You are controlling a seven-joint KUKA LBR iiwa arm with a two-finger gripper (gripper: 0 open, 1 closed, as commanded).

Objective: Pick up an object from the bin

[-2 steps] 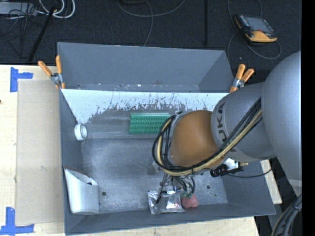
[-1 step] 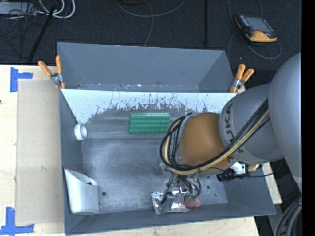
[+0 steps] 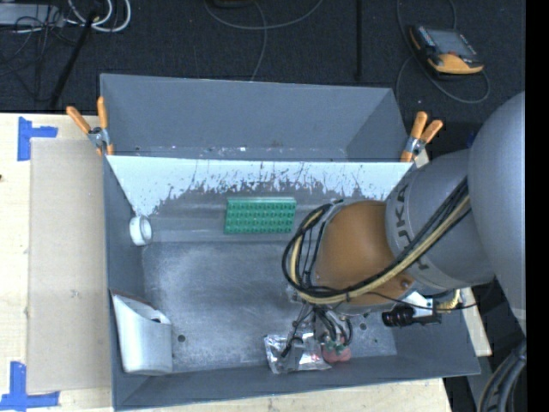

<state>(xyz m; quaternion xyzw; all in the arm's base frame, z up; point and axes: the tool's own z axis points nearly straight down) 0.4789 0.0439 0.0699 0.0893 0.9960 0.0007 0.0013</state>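
My gripper (image 3: 319, 328) hangs low at the bin's front, right of the middle, below the arm's orange cover. Just under it and slightly to its left lies a crumpled silver foil wrapper (image 3: 287, 355). A small red thing (image 3: 338, 355) sits next to the wrapper on its right, close under the gripper. The gripper's body hides whether it touches either one.
A green studded plate (image 3: 260, 216) lies flat toward the back of the bin. At the left wall rests a clear tube with a white cap (image 3: 141, 229). A white cup (image 3: 142, 340) lies on its side in the front left corner. The arm covers the bin's right side.
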